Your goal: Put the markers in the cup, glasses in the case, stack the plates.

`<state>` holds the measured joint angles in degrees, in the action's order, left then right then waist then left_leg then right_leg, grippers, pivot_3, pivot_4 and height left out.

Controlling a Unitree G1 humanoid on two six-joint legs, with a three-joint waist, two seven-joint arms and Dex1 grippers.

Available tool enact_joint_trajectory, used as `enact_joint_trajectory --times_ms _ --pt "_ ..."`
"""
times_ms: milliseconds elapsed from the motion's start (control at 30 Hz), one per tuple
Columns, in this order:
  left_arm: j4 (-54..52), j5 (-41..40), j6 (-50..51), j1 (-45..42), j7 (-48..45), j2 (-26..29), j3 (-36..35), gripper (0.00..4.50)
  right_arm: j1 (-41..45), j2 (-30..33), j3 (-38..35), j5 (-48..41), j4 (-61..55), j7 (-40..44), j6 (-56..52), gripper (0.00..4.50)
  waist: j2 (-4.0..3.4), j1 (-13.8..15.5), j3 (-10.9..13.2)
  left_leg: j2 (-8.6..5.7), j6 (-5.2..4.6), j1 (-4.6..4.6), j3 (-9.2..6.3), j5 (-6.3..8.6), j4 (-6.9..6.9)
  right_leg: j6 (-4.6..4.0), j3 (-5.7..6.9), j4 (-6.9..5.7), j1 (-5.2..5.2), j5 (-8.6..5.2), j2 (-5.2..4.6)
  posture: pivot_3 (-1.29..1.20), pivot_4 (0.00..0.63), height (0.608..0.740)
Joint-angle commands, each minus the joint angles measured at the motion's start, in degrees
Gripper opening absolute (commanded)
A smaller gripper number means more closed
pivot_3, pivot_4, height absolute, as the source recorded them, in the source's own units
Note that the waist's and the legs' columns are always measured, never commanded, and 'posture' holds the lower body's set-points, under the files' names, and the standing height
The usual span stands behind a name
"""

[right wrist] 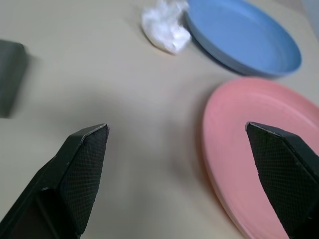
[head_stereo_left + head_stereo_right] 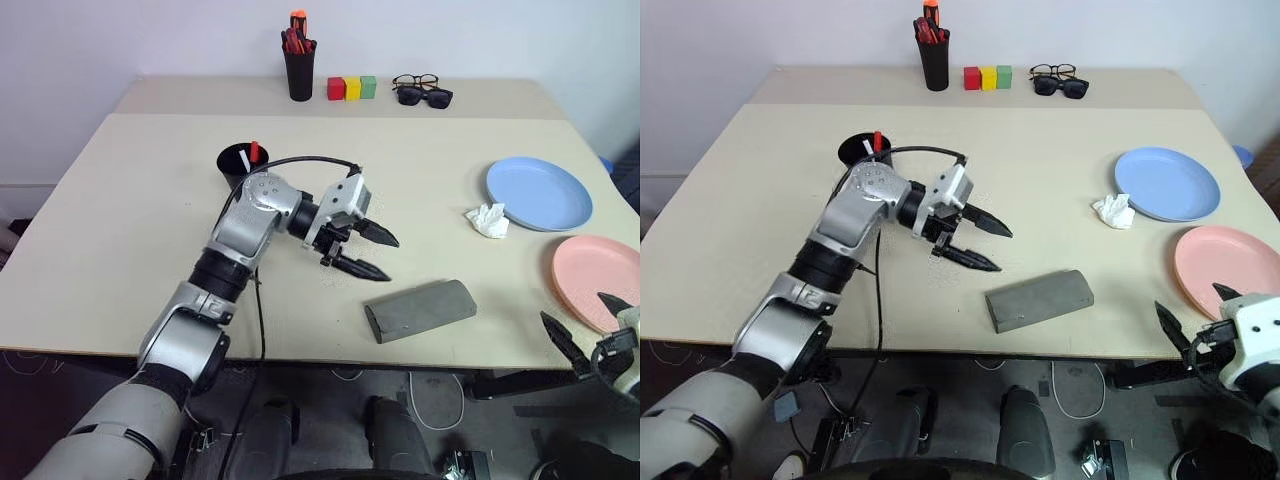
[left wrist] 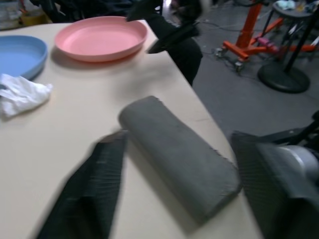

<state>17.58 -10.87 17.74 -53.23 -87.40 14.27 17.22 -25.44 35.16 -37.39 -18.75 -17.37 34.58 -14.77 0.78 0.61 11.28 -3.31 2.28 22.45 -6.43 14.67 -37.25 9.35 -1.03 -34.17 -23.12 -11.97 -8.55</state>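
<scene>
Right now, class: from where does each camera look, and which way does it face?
Head stereo pair: above, looking down over the table; left gripper open.
Left wrist: along its fingers toward the closed grey case, pink plate beyond.
Right wrist: between open right gripper fingers toward pink plate, blue plate.
Shared: both plates, crumpled tissue.

The pink plate point(image 2: 598, 280) is cut by the picture's right edge in the left eye view, and the right gripper point(image 2: 585, 325) covers part of its near rim. The left arm hides the lower part of the black cup point(image 2: 240, 160); only the tips of the markers point(image 2: 250, 153) show above its rim. The grey case point(image 2: 420, 309) lies shut, its inside unseen.
</scene>
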Motion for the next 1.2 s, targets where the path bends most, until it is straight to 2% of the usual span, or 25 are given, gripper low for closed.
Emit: enact_joint_trajectory --times_ms 33,267,633,767,967,1200 --pt "-4.31 -1.02 -0.09 0.16 2.50 -0.03 -0.08 4.49 2.95 2.53 1.25 1.32 5.49 0.93 0.34 4.50 0.00 0.02 0.00 -0.01 0.00 0.00 0.01 0.00 -0.02 0.00 -0.01 0.01 0.01 0.00 -0.01 0.00 0.150 0.739" --pt "-8.85 -2.44 2.90 1.86 7.23 0.21 -0.74 4.49 9.58 5.26 3.69 1.61 15.76 2.25 0.27 4.50 -0.01 -0.05 0.00 -0.02 0.00 -0.01 0.00 0.00 0.02 0.03 -0.01 0.03 0.01 0.02 -0.01 0.00 0.150 0.739" --pt "-16.98 -5.95 11.13 4.82 10.91 2.88 0.01 4.49 14.88 5.93 5.21 1.27 23.39 3.58 0.75 4.50 -0.10 -0.41 -0.05 -0.02 0.02 -0.03 0.01 -0.01 -0.02 0.18 -0.03 0.02 0.04 0.11 0.00 0.00 0.150 0.739" --pt "-18.24 -6.50 11.98 5.38 11.73 3.24 0.21 4.50 16.53 6.04 5.16 0.88 24.97 3.98 0.17 3.25 -0.10 -0.41 -0.06 -0.02 0.02 -0.05 0.01 -0.02 -0.03 0.18 -0.03 0.01 0.06 0.11 0.00 0.00 0.150 0.739" --pt "-19.08 -7.14 12.39 5.85 12.86 3.77 0.51 4.50 17.86 6.27 5.57 1.62 25.87 3.91 0.43 0.17 -0.10 -0.48 -0.06 -0.03 0.03 -0.05 0.01 -0.02 -0.01 0.18 -0.04 0.03 0.05 0.11 0.00 0.00 0.150 0.739" --pt "-20.01 -7.58 12.88 6.25 13.65 4.10 0.88 4.50 18.78 6.86 6.21 2.20 26.46 3.50 2.25 0.07 -0.07 -0.47 -0.05 -0.02 0.03 -0.06 0.01 -0.02 -0.02 0.18 -0.03 0.03 0.08 0.11 0.00 0.00 0.150 0.739"
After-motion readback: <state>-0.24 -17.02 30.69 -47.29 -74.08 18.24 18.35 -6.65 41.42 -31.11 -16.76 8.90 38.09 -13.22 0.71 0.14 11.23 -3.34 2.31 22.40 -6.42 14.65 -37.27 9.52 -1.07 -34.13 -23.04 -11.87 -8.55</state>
